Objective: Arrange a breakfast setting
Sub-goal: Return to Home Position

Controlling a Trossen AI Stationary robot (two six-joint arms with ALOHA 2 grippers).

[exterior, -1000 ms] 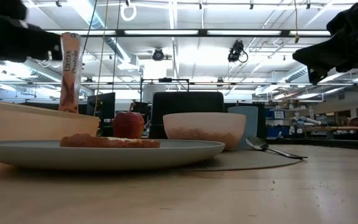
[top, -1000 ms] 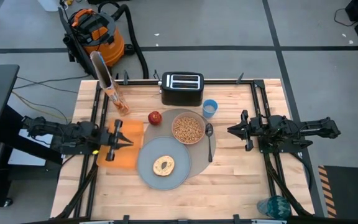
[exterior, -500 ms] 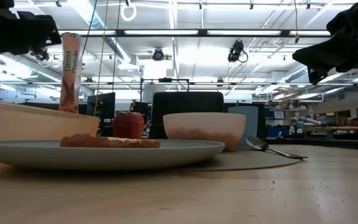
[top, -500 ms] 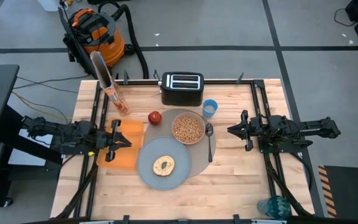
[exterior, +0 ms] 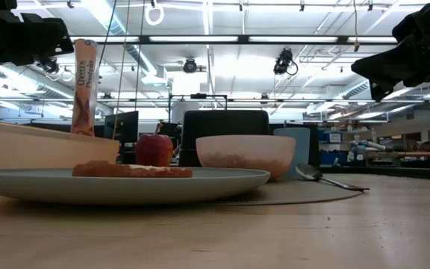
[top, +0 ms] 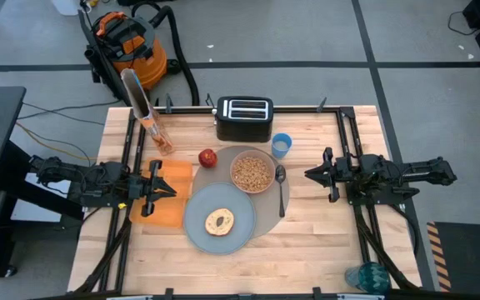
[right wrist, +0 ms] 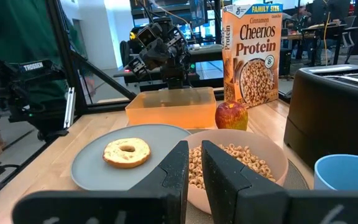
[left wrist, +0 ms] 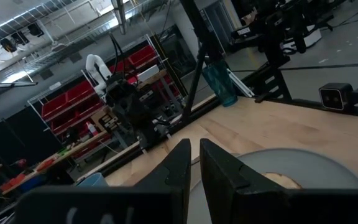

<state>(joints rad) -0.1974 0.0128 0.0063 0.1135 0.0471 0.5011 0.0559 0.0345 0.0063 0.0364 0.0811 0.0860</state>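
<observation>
Your right gripper (top: 308, 174) hangs above the table with its fingers drawn to a thin slit and nothing between them. The metal spoon (top: 281, 190) lies just to its left, apart from it, long axis running near to far on the right edge of the grey placemat (top: 261, 207). Any retreat home should go rightward, away from it. Your left gripper (top: 172, 190) is likewise nearly closed and empty, poised over the orange plastic container, with the setting off to its right. Further in, the bread (top: 219, 221) sits on the plate (top: 198, 227). Behind it are the bowl (top: 252, 153), the apple (top: 207, 157) and the blue cup (top: 282, 145), which is near the toaster (top: 244, 118). Far left, the cereal box (right wrist: 250, 50) reads "Cheerios Protein" and "Family Size".
</observation>
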